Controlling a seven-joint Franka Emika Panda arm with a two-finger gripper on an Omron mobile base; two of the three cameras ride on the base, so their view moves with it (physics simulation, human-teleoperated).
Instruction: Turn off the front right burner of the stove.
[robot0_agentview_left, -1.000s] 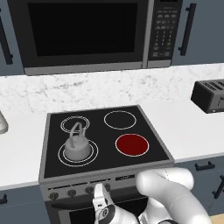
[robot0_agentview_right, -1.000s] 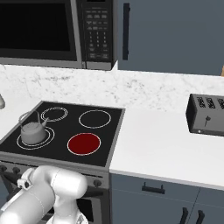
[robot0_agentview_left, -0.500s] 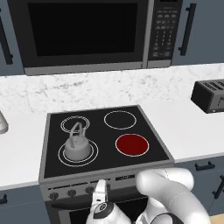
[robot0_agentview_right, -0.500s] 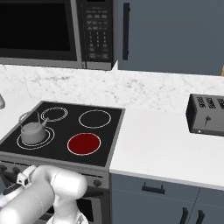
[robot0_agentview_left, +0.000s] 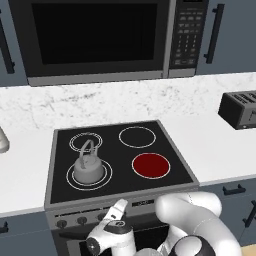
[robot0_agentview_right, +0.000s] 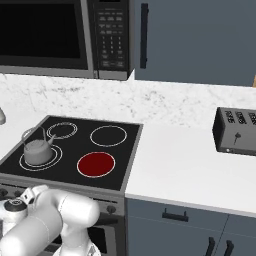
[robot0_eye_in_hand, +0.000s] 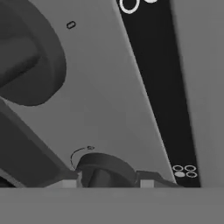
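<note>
The stove (robot0_agentview_left: 65, 137) is a black glass cooktop, and its front right burner (robot0_agentview_left: 151, 165) glows as a solid dark red disc (robot0_agentview_right: 96, 164). My gripper (robot0_agentview_left: 120, 205) is low against the stove's grey front panel (robot0_agentview_left: 145, 204), in front of the row of small dark knobs (robot0_agentview_left: 82, 220). In the hand view the gripper (robot0_eye_in_hand: 109, 180) is open. Its fingertips (robot0_eye_in_hand: 70, 180) stand on either side of a dark knob (robot0_eye_in_hand: 105, 168) on the grey panel (robot0_eye_in_hand: 109, 87). I cannot tell whether they touch it. A second, larger-looking knob (robot0_eye_in_hand: 26, 57) sits at upper left.
A grey kettle (robot0_agentview_left: 88, 168) stands on the front left burner. A black microwave (robot0_agentview_left: 95, 37) hangs above the stove. A dark toaster (robot0_agentview_left: 240, 109) sits on the white counter (robot0_agentview_left: 220, 145) to the right. Blue cabinet drawers (robot0_agentview_right: 175, 220) lie under the counter.
My hand has crept a little upward and closer to the stove's front panel. The red burner and the kettle look the same.
</note>
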